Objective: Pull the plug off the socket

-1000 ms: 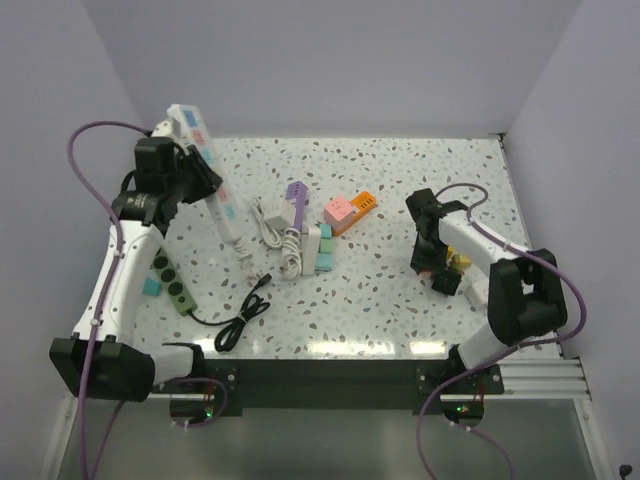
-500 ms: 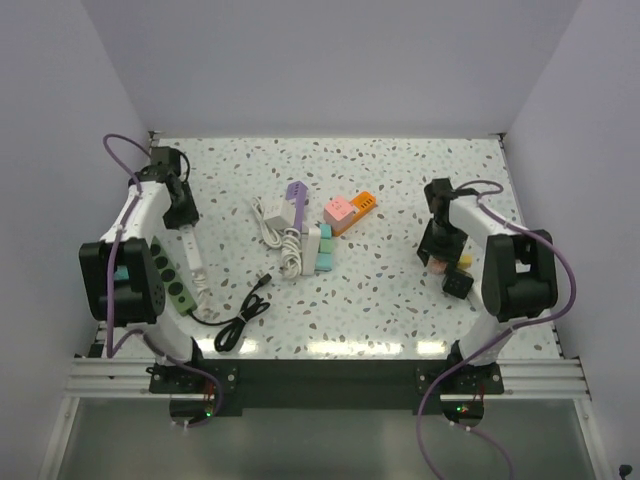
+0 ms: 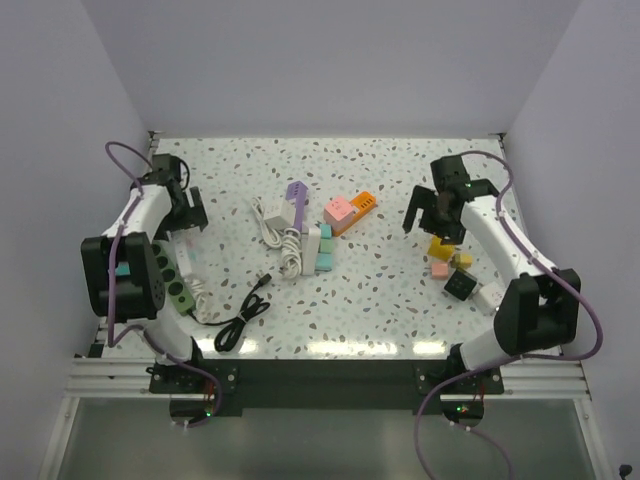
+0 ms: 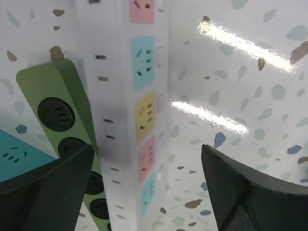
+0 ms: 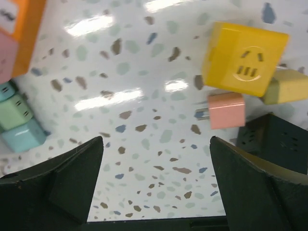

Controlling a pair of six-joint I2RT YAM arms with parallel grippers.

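Since 1 s ago: the left hand (image 4: 147, 154) has laid the white strip (image 4: 144, 77) on its edge and let go. The right hand (image 5: 156, 144) has come up off the cubes and spread.

Left side: fingers wide, holding nothing, straddling the white strip from above, no contact visible in the wrist view. The strip lies on the surface (image 3: 400, 290) tight against the green strip (image 4: 57, 110). No plug in any socket in view. To retreat well, go straight up w/ fingers kept wide so a pad doesn't drag the strip or knock the green one.

Middle: white cable bundle (image 3: 272, 222), well apart from both hands. Leave it alone.

Right side: hand wide, empty, hovering over bare surface. The pink plug (image 5: 226, 109) lies on its side, prongs bare, in no socket. The yellow socket cube (image 5: 245, 57) is just beside it, maybe touching at an edge, can't tell. The black cube (image 5: 274, 144) sits close by the right-hand finger.

Judgement: the pull looks done, so the step in hand = release & clear out. Lift vertically before swinging back, mind that finger vs the black cube, and don't sweep low over the plug. Check the prongs are fully clear of the yellow cube before going home.
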